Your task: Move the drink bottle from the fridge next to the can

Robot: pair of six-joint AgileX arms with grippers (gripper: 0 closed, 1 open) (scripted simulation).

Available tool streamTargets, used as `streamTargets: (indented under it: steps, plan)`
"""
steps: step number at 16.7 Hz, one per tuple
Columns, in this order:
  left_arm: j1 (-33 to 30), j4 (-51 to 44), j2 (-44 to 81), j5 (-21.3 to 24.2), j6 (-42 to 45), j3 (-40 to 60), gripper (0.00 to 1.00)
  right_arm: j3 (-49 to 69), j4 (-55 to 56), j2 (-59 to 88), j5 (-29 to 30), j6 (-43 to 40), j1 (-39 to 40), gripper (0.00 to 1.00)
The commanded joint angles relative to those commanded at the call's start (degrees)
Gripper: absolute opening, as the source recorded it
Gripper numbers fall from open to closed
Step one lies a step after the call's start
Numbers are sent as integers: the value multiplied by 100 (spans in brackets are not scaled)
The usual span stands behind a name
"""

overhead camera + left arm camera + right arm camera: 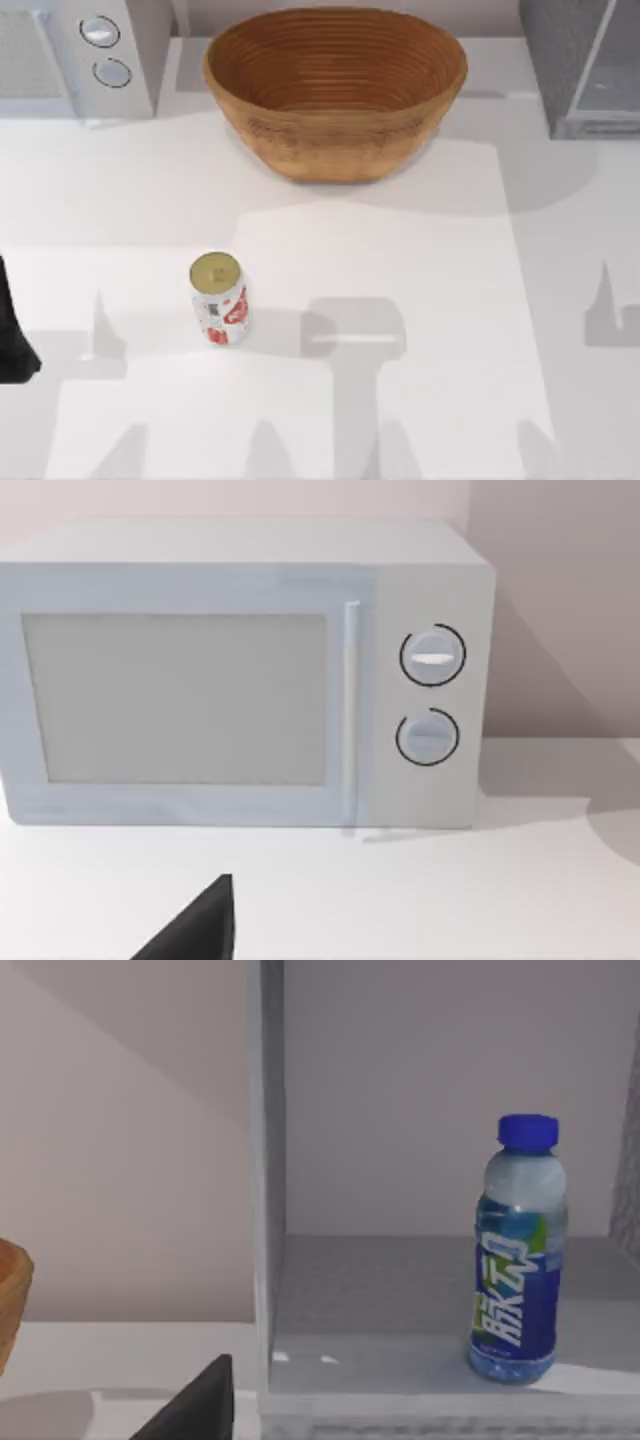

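The drink bottle (518,1250), with its blue cap and blue-green label, stands upright on the floor of the open fridge (268,1210), close to the front edge. A dark part of my right gripper (200,1408) shows low in the right wrist view, short of the fridge and well apart from the bottle. In the top view the fridge (580,60) is at the table's far right corner. The white and red can (218,300) stands upright left of the table's centre. My left arm (14,335) is parked at the left edge, its gripper (198,930) facing the microwave.
A white microwave (80,55) with two round knobs (431,695) stands at the far left corner. A large brown woven basket (335,85) sits at the far centre, between microwave and fridge. Bare white table (420,300) stretches to the right of the can.
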Motion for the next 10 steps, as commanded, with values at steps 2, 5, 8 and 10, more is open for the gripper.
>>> streamTargets:
  steps: [2,5,8,10]
  plan:
    - [0,0,0,0,0,0,100,443,594,906,-113,10,-126,100]
    - [0,0,0,0,0,0,100,1191,1602,2680,-315,22,-335,100]
    - [0,0,0,0,0,0,100,1979,2668,4753,-530,25,-558,100]
    - [0,0,0,0,0,0,100,2498,3370,6163,-669,21,-709,100]
